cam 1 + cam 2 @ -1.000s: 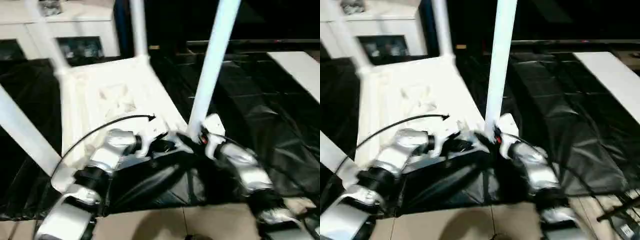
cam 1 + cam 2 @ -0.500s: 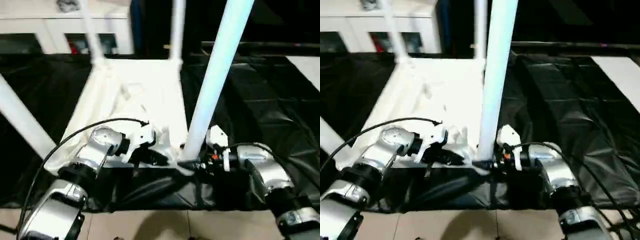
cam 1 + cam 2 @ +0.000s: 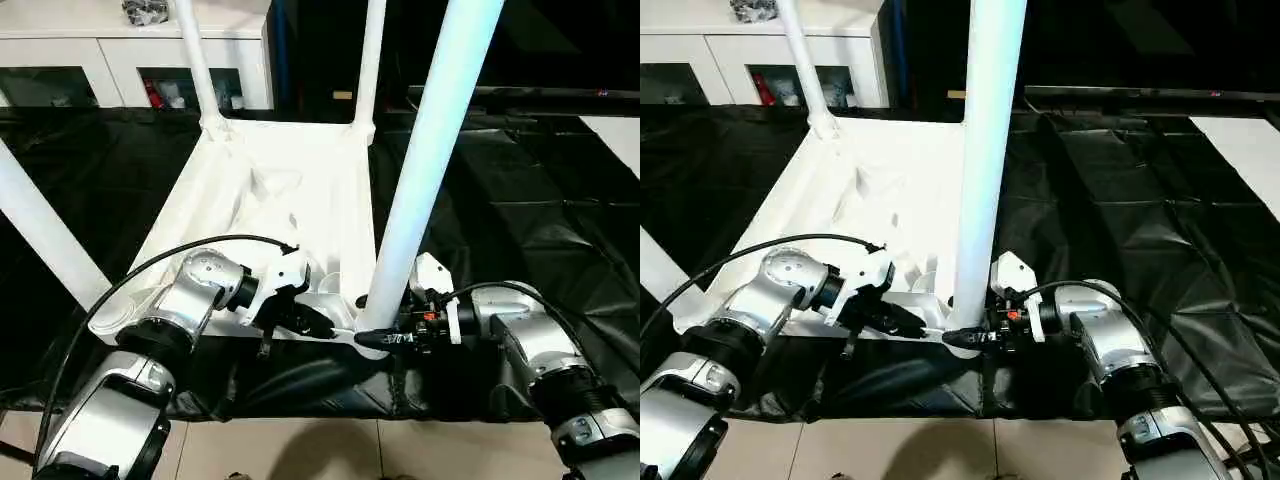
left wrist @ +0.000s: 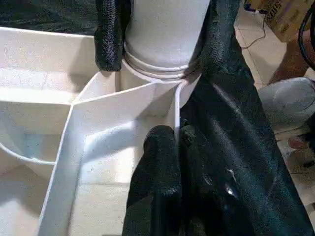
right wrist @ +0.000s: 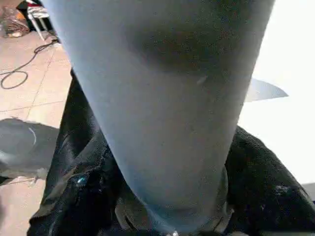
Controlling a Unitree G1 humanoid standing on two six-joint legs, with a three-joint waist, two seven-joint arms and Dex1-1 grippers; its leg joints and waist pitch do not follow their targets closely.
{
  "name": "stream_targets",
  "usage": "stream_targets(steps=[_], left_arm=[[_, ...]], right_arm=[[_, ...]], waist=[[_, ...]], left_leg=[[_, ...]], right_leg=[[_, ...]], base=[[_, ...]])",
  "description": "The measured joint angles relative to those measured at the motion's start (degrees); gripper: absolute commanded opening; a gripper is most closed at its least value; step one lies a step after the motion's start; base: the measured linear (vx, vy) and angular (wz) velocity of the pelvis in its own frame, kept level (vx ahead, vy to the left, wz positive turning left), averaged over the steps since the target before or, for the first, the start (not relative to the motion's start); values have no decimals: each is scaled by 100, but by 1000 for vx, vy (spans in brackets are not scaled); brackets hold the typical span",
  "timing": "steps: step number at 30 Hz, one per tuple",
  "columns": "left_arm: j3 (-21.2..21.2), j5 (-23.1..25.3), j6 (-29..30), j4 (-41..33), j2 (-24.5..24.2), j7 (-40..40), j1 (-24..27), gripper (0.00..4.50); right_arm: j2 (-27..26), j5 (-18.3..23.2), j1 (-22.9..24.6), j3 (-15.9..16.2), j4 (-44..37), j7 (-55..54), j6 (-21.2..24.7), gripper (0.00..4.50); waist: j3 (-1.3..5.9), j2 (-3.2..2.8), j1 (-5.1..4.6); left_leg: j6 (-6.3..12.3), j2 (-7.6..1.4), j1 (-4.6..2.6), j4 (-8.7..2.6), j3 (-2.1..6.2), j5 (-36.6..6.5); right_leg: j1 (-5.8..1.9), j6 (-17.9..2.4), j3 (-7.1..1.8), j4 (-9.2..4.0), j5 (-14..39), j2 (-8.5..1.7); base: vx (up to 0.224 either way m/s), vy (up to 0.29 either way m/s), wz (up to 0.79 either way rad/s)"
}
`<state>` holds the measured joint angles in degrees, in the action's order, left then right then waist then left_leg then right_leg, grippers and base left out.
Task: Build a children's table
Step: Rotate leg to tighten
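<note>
- Gripping the near leg [image 3: 425,180] low down, the right gripper [image 3: 385,335] is closing its two fingers around the tube just above the corner socket (the left wrist view shows black fingers [image 4: 109,34] on both sides of it).
- The left gripper [image 3: 318,323] is pinching the near rim of the tabletop [image 3: 290,195] with its fingers pressed together, just beside the right gripper and the socket.
- The tabletop is lying upside down, ribbed underside up, stretching away from both grippers; the other legs [image 3: 197,62] are standing in the corners beyond and to the left of the left gripper.
- The plastic is looking stiff, light and smooth, so a hold on the bare tube could probably slip; the thin rim and the leg's base by the socket are likely the surest places to take hold.
- The long leg will probably lever hard on its socket if pushed near the top.
- A crinkled black sheet [image 3: 520,200] is covering the surface under the table, ending at tiled floor [image 3: 300,450] right below the grippers.
- A white cabinet [image 3: 110,50] with glass doors is standing far beyond the grippers.
</note>
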<state>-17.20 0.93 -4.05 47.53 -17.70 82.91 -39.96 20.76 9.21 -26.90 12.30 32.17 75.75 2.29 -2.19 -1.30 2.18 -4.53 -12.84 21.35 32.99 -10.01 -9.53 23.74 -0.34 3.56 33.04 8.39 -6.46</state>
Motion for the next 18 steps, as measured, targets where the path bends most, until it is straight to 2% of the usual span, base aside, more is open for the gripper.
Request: stream_targets(steps=[3, 5, 9, 13, 18], left_arm=[[74, 42, 27, 4, 72, -462, 2, 0], [183, 162, 101, -12, 197, -1173, 1, 0], [287, 224, 386, -236, 545, -1937, 135, 0], [405, 397, 961, -554, 983, -3018, 229, 0], [420, 526, 1110, -821, 1118, -3404, 387, 0]], right_arm=[[-202, -18, 59, -202, 72, -640, -27, 261], [-497, -41, 146, -533, 204, -1601, -79, 259], [-778, -95, 250, -827, 226, -2719, -181, 259], [-1506, -252, 248, -1254, 346, -4545, -260, 259], [-1894, -481, 195, -1296, 428, -5475, -404, 259]], waist=[[-1, -1, -23], [-3, 2, -62], [-3, 3, -236], [7, -15, -353], [13, -24, -425]], left_leg=[[0, -1, -5, -1, 0, 0], [-1, -1, -12, 2, 3, 1], [-2, 4, -19, 0, 5, 1], [-2, 2, -27, -10, 8, 0], [-3, 2, -25, -17, 15, -1]], right_leg=[[0, 0, -1, 4, 0, 1], [1, 18, -2, 3, 11, 2], [2, 40, -7, -4, 24, 3], [4, 42, -2, 0, 25, 7], [-1, 59, 2, -2, 36, 11]], base=[[0, 0, 0], [0, 0, 0], [0, 0, 0], [0, 0, 0], [0, 0, 0]])
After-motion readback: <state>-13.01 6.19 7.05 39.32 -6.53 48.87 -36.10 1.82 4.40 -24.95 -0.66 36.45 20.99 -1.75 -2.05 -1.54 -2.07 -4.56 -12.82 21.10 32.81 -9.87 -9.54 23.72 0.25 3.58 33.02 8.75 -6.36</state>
